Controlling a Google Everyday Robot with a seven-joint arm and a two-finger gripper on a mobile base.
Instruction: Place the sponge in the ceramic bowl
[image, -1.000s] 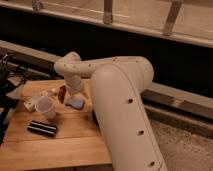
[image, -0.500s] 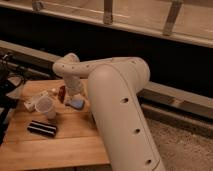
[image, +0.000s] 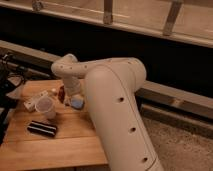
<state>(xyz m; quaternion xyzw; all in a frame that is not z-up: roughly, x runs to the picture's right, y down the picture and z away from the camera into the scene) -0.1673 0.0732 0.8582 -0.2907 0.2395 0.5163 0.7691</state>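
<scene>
The light-blue sponge (image: 76, 103) shows on the wooden table (image: 60, 145), just at the lower end of my gripper (image: 71, 96). The gripper hangs down from the white wrist and stands right over the sponge's left side; I cannot make out whether it touches the sponge. The big white arm (image: 117, 105) covers the table to the right of the sponge. The ceramic bowl is hidden from this view.
A small red object (image: 61, 93) sits just left of the gripper. A translucent white cup (image: 46, 107) stands further left, with a white item (image: 35, 101) behind it. A black striped block (image: 42, 128) lies near the table's front left. A dark ledge runs behind.
The arm's upper part has shifted slightly left. The sponge and gripper stay in about the same spot on the table.
</scene>
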